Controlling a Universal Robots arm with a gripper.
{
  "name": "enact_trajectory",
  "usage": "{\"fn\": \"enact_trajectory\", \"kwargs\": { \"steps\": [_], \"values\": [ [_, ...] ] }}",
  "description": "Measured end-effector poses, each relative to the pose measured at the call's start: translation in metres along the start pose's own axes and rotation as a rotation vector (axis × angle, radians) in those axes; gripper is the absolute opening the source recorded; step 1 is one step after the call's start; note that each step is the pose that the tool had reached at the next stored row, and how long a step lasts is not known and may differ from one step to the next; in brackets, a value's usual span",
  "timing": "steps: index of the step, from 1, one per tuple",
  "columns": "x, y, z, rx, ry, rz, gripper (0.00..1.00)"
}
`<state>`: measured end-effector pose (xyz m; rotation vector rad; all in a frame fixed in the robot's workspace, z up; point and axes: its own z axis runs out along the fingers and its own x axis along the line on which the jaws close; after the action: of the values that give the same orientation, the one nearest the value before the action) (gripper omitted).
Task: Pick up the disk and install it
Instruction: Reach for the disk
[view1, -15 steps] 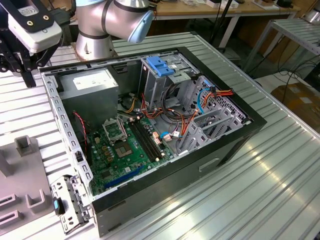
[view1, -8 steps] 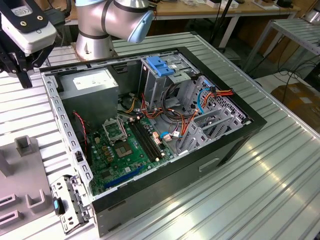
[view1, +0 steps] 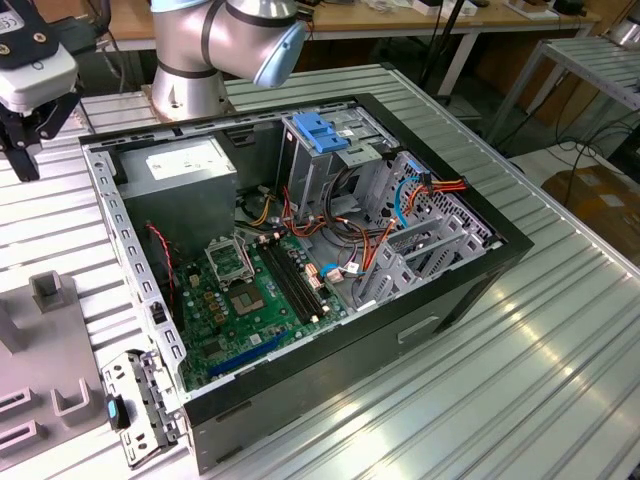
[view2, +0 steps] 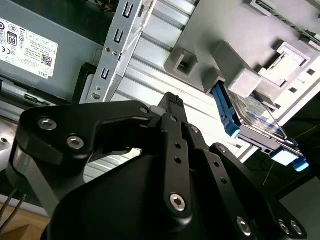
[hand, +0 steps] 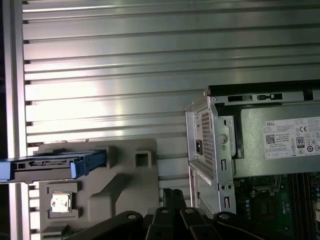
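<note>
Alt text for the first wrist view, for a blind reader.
The disk, in its blue carrier, rests on a grey fixture on the ribbed metal table, apart from the open computer case. The black tool hangs in the foreground.

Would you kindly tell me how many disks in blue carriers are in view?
1. The disk sits in the grey fixture on the table beside the open computer case, seen in both wrist views. Others may be hidden inside the case's drive cage.
</note>
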<state>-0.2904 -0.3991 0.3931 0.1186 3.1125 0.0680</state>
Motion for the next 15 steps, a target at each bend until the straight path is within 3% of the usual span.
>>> {"fn": "enact_trajectory", "kwargs": {
  "steps": [4, 15],
  "values": [
    [0.0057, -0.0001, -0.0001, 0.0000, -0.0001, 0.000, 0.11],
    [0.0269, 0.0073, -0.0003, 0.0001, 0.0000, 0.000, 0.11]
  ]
}}
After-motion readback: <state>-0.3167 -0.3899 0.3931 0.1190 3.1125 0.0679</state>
